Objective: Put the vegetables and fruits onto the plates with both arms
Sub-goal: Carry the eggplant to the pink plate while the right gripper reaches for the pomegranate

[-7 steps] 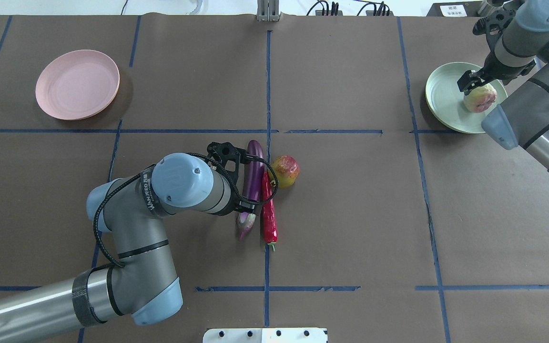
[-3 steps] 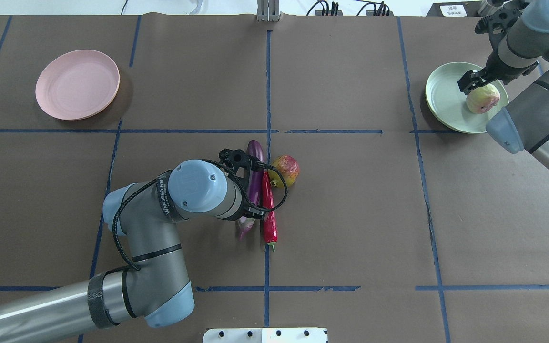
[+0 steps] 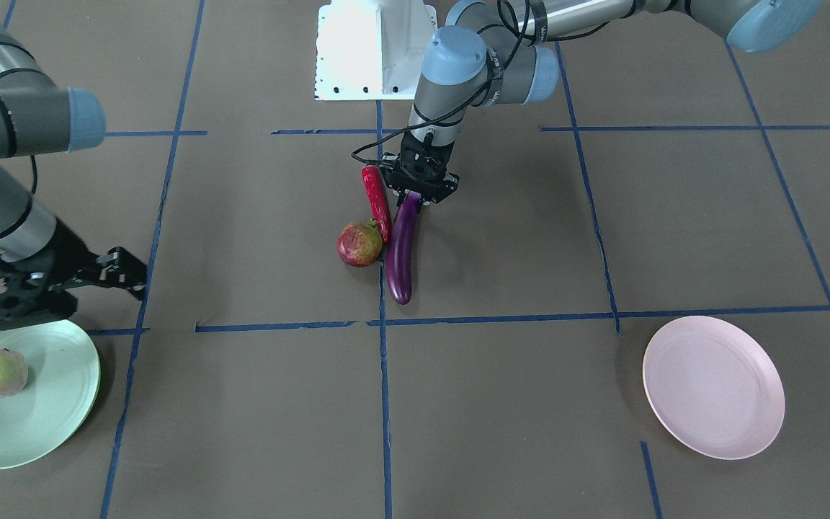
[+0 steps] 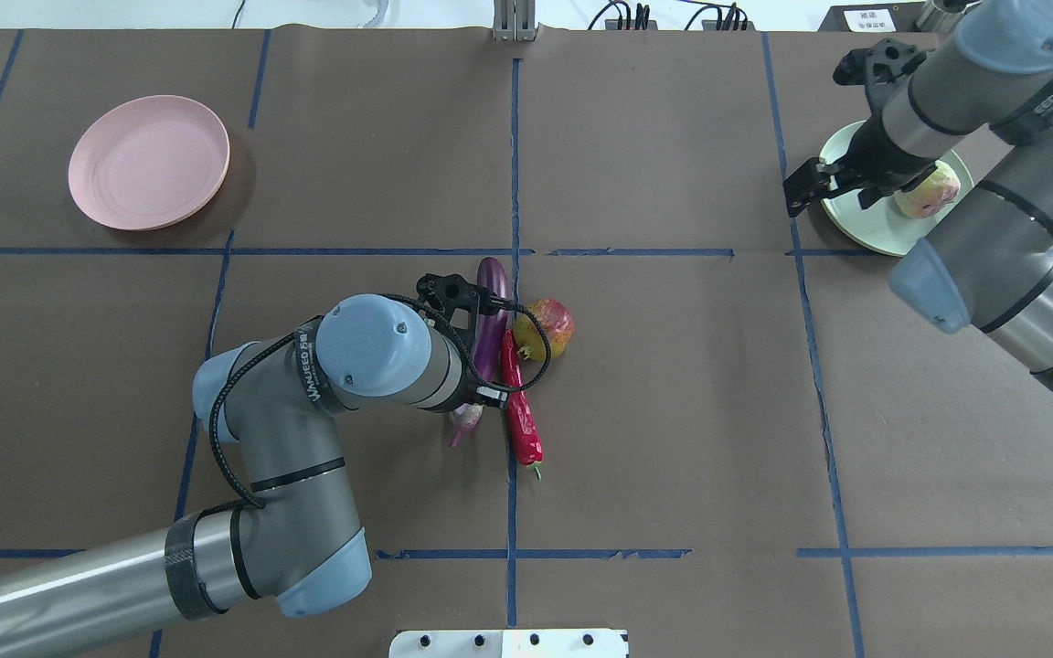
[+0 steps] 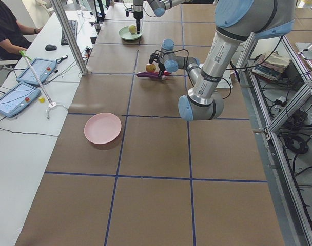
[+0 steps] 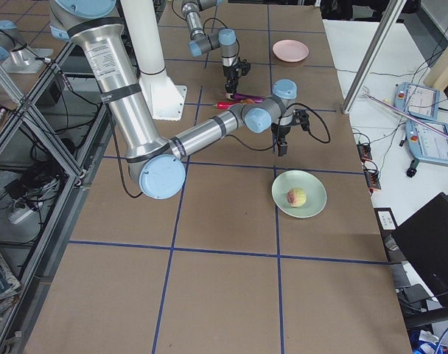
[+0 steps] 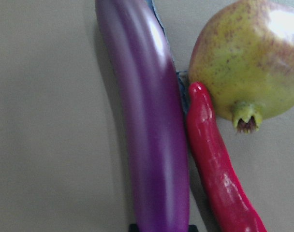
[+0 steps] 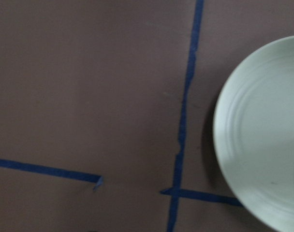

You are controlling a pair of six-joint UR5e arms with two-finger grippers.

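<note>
My left gripper (image 3: 418,196) is shut on the stalk end of the purple eggplant (image 4: 491,306), which stays low over the table centre. The red chili (image 4: 519,402) lies against the eggplant. The red-green crowned fruit (image 4: 552,326) touches the chili's tip. All three fill the left wrist view: eggplant (image 7: 152,121), chili (image 7: 219,174), fruit (image 7: 248,63). The peach rests on the mint plate (image 4: 856,203). My right gripper (image 4: 817,183) is open and empty, over that plate's left rim. The pink plate (image 4: 149,162) holds nothing, far left.
The white base block (image 4: 508,642) sits at the near table edge. Blue tape lines cross the brown table cover. An operator with tablets (image 5: 22,87) is at the far side of the table. The right wrist view shows only the mint plate's rim (image 8: 263,125) and tape.
My right gripper has let go of the peach and moved left off the plate. My left gripper has closed on the eggplant, and eggplant and chili have shifted slightly.
</note>
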